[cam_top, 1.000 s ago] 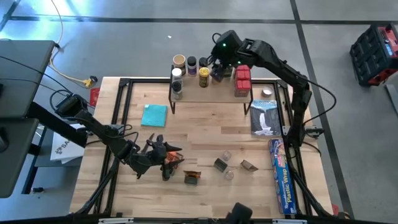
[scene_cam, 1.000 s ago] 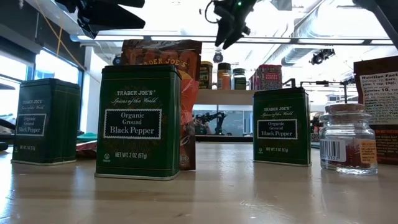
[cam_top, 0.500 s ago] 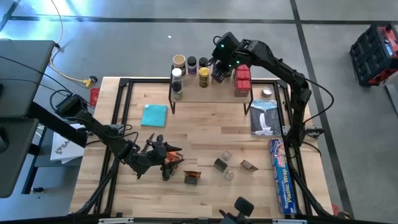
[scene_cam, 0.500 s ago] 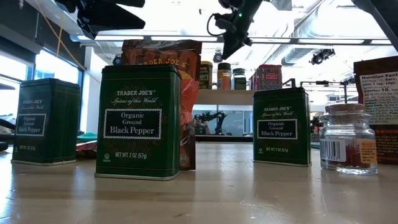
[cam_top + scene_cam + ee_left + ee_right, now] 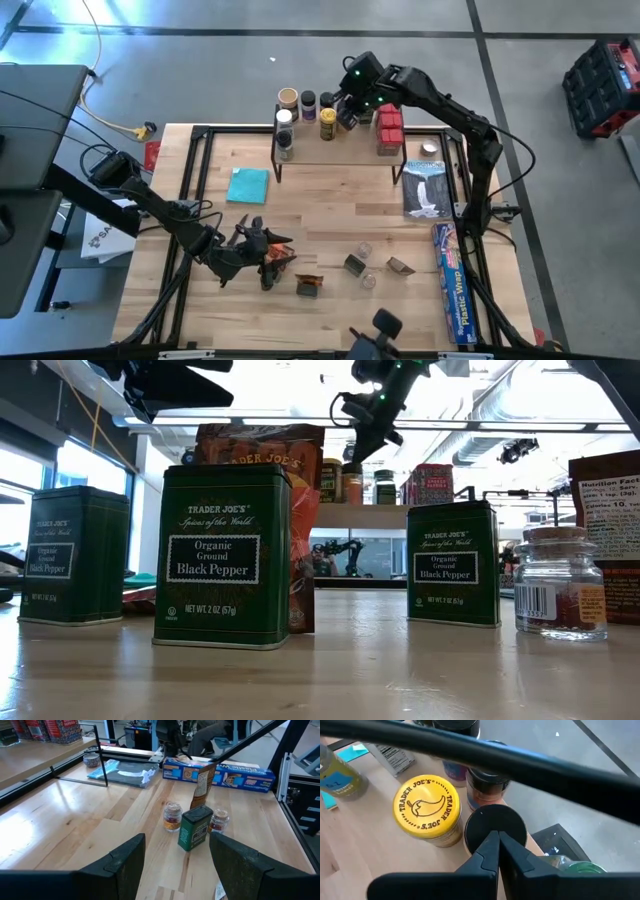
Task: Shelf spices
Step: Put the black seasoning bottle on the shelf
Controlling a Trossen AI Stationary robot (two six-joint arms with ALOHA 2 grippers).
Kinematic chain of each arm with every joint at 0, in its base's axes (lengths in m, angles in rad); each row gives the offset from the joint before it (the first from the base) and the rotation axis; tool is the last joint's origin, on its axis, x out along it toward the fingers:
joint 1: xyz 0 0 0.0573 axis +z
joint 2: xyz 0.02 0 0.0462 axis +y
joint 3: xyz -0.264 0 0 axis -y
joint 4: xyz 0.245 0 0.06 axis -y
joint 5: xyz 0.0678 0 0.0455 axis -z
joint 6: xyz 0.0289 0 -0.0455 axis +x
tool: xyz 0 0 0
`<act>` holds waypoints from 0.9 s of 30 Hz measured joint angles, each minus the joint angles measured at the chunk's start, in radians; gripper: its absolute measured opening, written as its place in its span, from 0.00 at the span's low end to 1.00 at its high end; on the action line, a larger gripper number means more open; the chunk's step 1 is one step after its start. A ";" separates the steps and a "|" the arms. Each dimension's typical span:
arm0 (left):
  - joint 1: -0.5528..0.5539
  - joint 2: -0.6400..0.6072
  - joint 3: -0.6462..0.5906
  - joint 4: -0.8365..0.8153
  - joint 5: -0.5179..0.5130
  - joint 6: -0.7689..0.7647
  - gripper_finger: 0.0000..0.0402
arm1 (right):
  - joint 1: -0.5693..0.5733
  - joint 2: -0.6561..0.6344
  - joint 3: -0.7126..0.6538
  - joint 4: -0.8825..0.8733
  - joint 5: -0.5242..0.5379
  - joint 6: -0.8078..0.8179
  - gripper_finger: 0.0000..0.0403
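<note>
- So since a second ago the right gripper (image 5: 496,851) has snapped its fingers together on nothing and drifted a bit toward the shelf's left side; it now hangs over the black-lidded jar (image 5: 495,826), right next to the yellow-lidded jar (image 5: 427,807).
- Left gripper (image 5: 176,852) hasn't budged: fingers spread, holding nothing, high over the near-left part of the table (image 5: 330,215).
- The shelf (image 5: 340,150) sits at the table's far edge. The jars crowd its left and back, three red boxes (image 5: 389,129) stand at its right end, and the front middle of the top is bare wood.
- On the table, a green black pepper tin (image 5: 195,828) stands upright with two small glass jars (image 5: 172,817) just beside it, and a brown packet right behind them.
- The long blue plastic-wrap box (image 5: 450,283) lies along the right edge, and the teal cloth (image 5: 248,185) lies flat in front of the shelf's left end.
</note>
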 joint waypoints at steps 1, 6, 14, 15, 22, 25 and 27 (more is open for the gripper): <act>0.000 0.000 0.000 0.000 0.002 0.000 0.54 | 0.000 0.000 0.000 0.006 0.006 0.000 0.00; 0.000 0.000 0.000 0.000 0.006 0.000 0.54 | -0.003 0.003 -0.002 0.020 0.052 0.002 0.00; 0.000 0.000 0.000 0.000 0.006 0.000 0.54 | -0.028 0.003 -0.002 0.019 0.060 0.021 0.00; 0.000 0.000 0.000 0.000 0.006 0.000 0.54 | -0.029 0.003 -0.002 0.020 0.060 0.021 0.00; 0.000 0.000 0.000 0.001 0.006 0.000 0.54 | -0.031 0.003 -0.002 0.028 0.067 0.014 0.00; 0.000 0.000 0.000 0.001 0.006 0.000 0.54 | -0.031 0.001 -0.003 0.039 0.067 0.002 0.00; 0.000 0.000 0.000 0.000 0.006 0.000 0.54 | -0.025 -0.006 -0.003 0.043 0.067 -0.016 0.00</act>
